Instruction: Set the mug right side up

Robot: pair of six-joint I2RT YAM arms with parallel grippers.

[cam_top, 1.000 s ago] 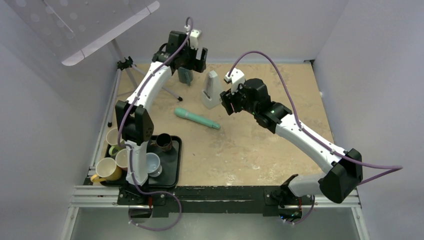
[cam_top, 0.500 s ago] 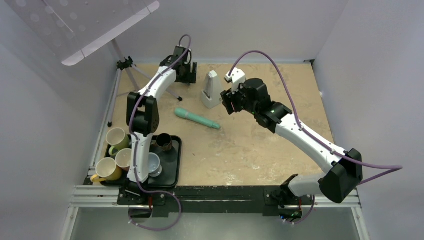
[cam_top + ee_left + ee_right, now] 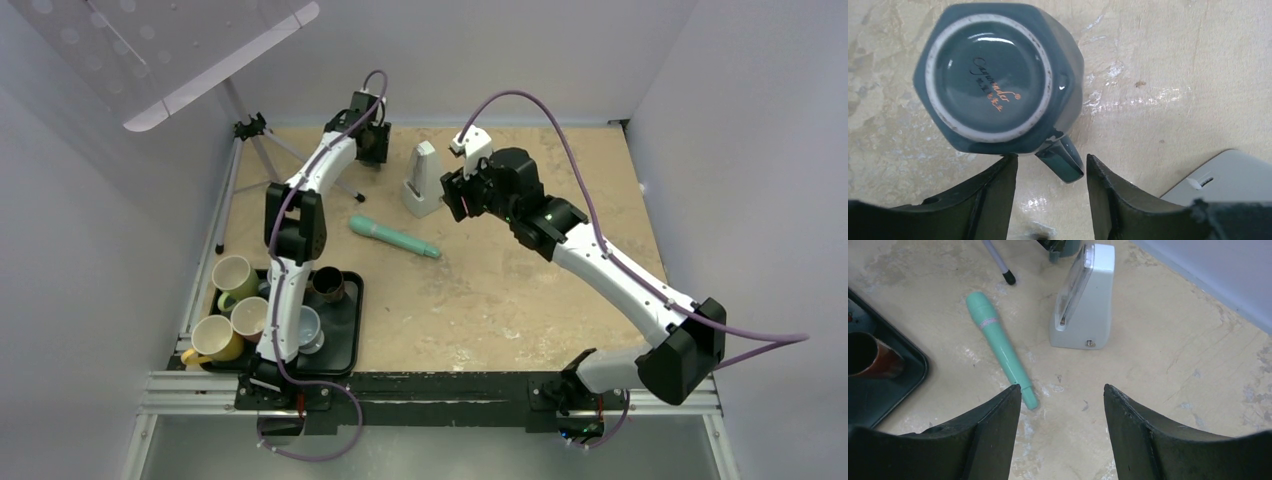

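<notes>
Left gripper [image 3: 1052, 162]: my fingers partly open, gripping nothing. Upside-down mug [image 3: 990, 75] just ahead of fingertips, on table [image 3: 1173, 60], glazed base facing up. Its handle [image 3: 1062, 159] pokes back into gap between my fingers, closer to right one; cannot tell if touching. Corner of grey wedge device [image 3: 1233, 175] just beside right finger.

Right gripper [image 3: 1062, 390]: my fingers wide apart, nothing between, over table. Teal cylinder [image 3: 998, 345] lies ahead, its near end by left fingertip. Grey wedge device stands straight ahead. Black tray [image 3: 888, 395] with brown cup [image 3: 868, 360] off to left.
</notes>
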